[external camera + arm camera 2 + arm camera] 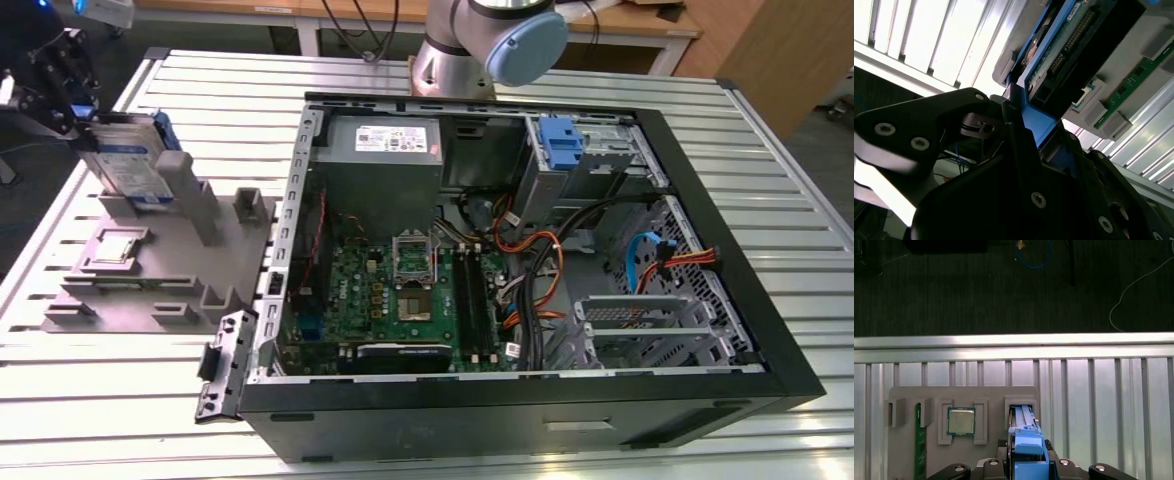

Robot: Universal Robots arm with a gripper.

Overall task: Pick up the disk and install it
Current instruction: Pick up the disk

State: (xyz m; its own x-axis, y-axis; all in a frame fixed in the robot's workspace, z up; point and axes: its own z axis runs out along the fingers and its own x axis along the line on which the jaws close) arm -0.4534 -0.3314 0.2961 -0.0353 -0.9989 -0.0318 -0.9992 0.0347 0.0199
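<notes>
At the fixture [134, 285] — jaws clamp the disk [127, 160] edge-on.

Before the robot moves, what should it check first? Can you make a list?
1. Grip on the disk: ok. The gripper is shut on its blue carrier frame.
2. Disk clear of the grey holder: not ok. In the first wrist view its far end sits in the holder's slot.
3. Computer case open: ok. The motherboard inside shows.
4. Free drive bay: cannot tell. A blue bracket sits in one bay.
5. Orange cables out of the way: cannot tell.
</notes>
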